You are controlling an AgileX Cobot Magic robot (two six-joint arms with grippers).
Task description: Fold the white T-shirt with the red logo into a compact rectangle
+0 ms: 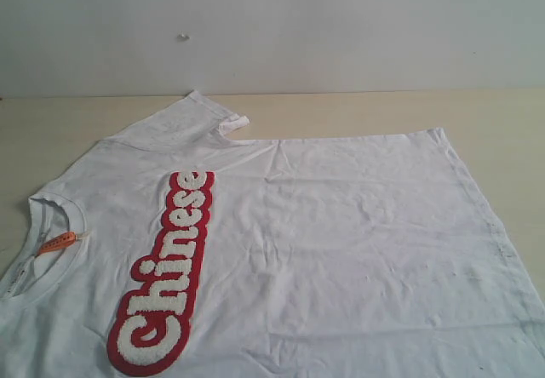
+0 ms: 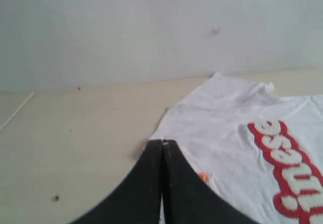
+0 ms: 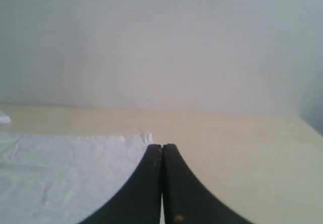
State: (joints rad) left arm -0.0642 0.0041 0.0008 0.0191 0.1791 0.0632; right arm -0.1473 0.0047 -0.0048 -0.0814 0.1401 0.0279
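Shirt (image 1: 341, 250) is lying spread flat, face up, on the tan table (image 1: 511, 114), its collar (image 1: 53, 208) pointing toward your left arm's side. The red logo (image 1: 166, 276) is running along the chest. Both your left gripper (image 2: 162, 144) and right gripper (image 3: 162, 147) are sitting with fingers pressed together, each well above the table, apparently gripping nothing.

A pale beige tabletop (image 1: 358, 112) runs back to a plain whitish wall (image 1: 341, 20). A small mark (image 1: 182, 37) sits on the wall (what it is cannot be told). In the left wrist view, a dark speck (image 2: 56, 198) lies on the bare tabletop, and a thin pale line (image 2: 17, 110) crosses it near the wall.
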